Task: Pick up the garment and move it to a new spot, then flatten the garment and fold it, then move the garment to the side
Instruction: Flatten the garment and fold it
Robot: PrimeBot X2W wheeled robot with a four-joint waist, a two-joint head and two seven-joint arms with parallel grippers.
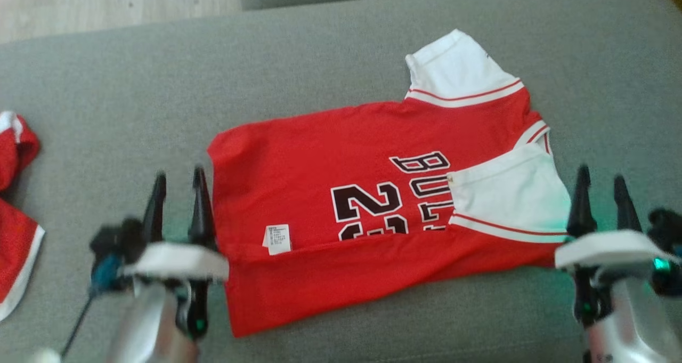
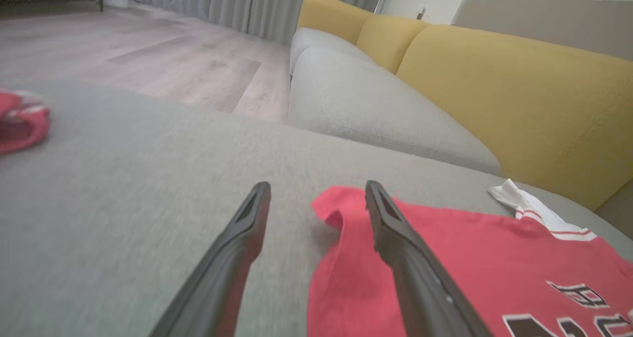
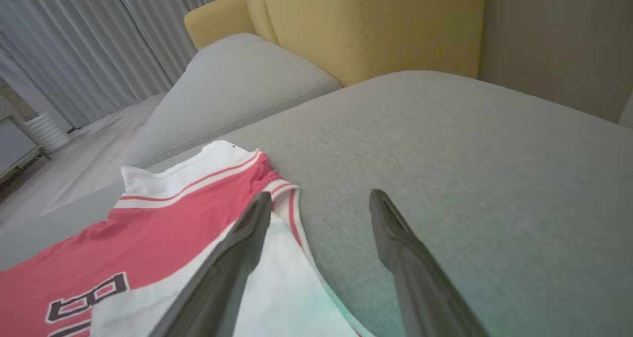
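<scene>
Now we hold both grippers spread wide and empty, low over the grey sofa seat (image 1: 319, 59). The red shirt (image 1: 341, 192) lies flat around the middle of the seat, reaching toward its right edge, with its near long side folded over the front and a white label (image 1: 277, 239) showing. Our left gripper (image 1: 179, 174) stands just beside the shirt's hem end, our right gripper (image 1: 601, 174) just beside its white sleeve (image 1: 511, 192). Another red garment (image 1: 16, 155) lies at the seat's left edge.
</scene>
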